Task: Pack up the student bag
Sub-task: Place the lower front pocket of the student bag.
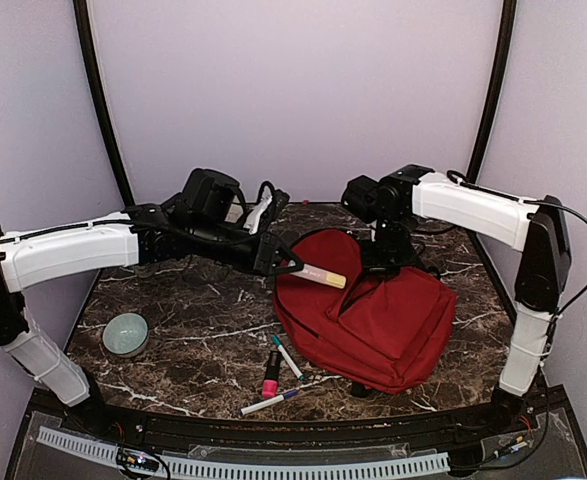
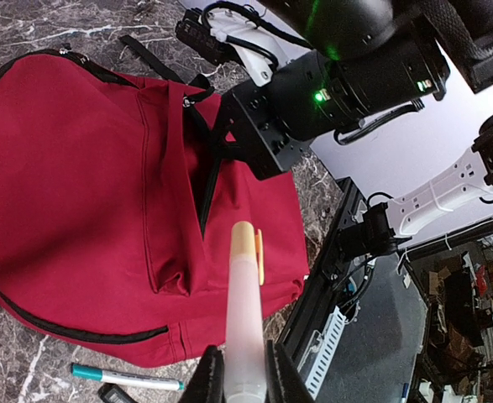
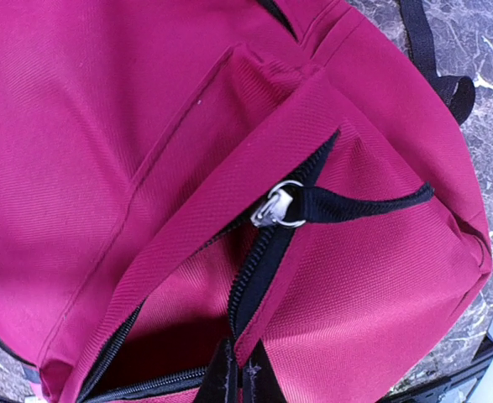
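Nearest the bases, loose on the marble table (image 1: 203,320): a white pen (image 1: 270,402), a pink marker (image 1: 271,375) and a teal pen (image 1: 287,357), likely awaiting packing. Off to the left, a pale green bowl (image 1: 125,333). Just beyond the pens, lying flat at centre-right: the red student bag (image 1: 373,320). Pinched at its zip edge between the closed fingers of the right gripper (image 3: 244,374), apparently to hold the pocket mouth open. Clamped in the left gripper (image 2: 244,374): a peach-capped marker (image 2: 244,285), aimed toward that gap, seemingly for insertion.
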Controlling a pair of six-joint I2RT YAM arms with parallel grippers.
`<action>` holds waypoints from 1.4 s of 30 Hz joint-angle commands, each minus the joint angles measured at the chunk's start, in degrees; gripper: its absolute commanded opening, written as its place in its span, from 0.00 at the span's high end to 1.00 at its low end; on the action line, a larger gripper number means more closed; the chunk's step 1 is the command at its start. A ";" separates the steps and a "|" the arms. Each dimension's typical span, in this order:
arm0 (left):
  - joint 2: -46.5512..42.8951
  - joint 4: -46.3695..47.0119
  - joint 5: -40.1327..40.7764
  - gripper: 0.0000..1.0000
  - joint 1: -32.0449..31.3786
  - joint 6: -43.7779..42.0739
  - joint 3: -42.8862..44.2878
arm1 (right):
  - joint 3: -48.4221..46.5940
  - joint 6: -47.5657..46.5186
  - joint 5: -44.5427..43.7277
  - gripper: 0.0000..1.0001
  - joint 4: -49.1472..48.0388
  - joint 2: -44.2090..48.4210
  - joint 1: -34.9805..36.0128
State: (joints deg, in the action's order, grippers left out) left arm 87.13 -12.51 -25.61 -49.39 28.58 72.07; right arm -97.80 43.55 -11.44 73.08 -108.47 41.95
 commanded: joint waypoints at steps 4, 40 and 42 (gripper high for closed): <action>6.03 2.58 -1.45 1.00 -0.02 -0.54 5.33 | 6.06 -1.91 2.49 1.00 -5.40 5.78 0.23; 28.33 -0.97 -6.30 1.00 -0.01 -2.47 19.83 | 6.57 -5.26 8.72 1.00 -11.12 8.14 0.15; 28.50 -0.65 -7.30 1.00 -0.01 -2.64 19.88 | 6.33 -5.39 8.72 1.00 -11.12 7.97 0.10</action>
State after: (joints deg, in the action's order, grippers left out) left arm 114.85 -11.62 -31.09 -49.39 26.63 90.74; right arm -89.78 38.98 -4.47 64.10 -102.39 41.89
